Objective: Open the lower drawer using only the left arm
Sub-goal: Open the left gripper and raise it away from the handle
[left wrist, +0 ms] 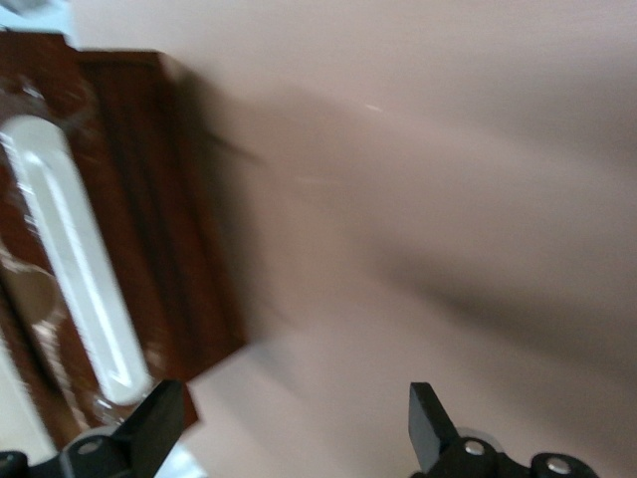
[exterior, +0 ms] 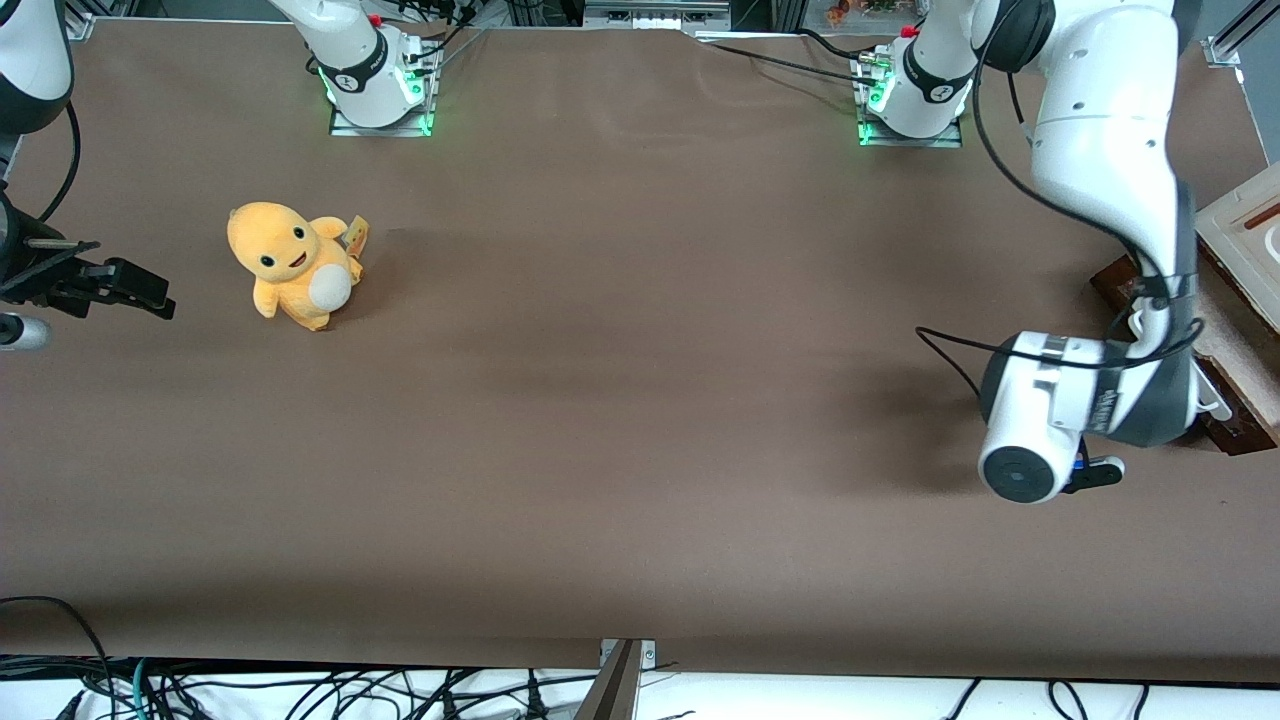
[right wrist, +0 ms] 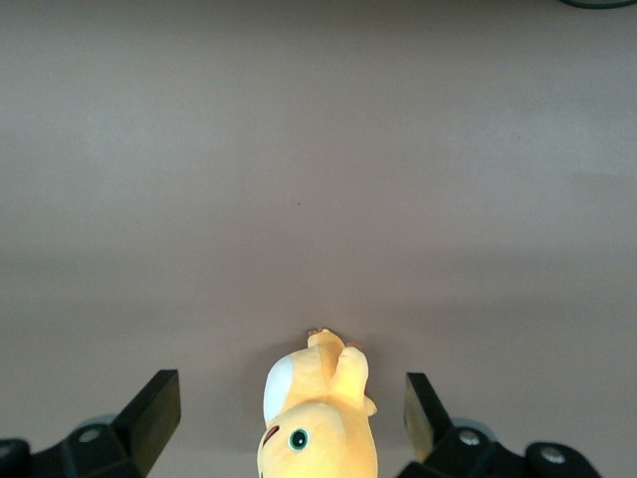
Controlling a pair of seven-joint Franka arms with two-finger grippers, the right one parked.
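The lower drawer [exterior: 1238, 424] shows as a dark reddish-brown front at the working arm's end of the table, largely covered by the left arm [exterior: 1100, 150]. Its long white bar handle [left wrist: 75, 254] runs along the drawer front [left wrist: 184, 219] in the left wrist view. My gripper [left wrist: 294, 430] is moving well above the brown table just beside the front's end corner. It is open, with only table between the fingers. One black finger [left wrist: 159, 423] overlaps that corner, and the handle lies outside the gap. In the front view the wrist [exterior: 1085, 400] hides the fingers.
A cream-white panel [exterior: 1250, 235] with a brown groove tops the cabinet above the drawer. A yellow plush toy [exterior: 295, 265] sits toward the parked arm's end of the table, and also shows as the plush toy [right wrist: 318, 423] in the right wrist view. Cables hang along the table's near edge [exterior: 300, 690].
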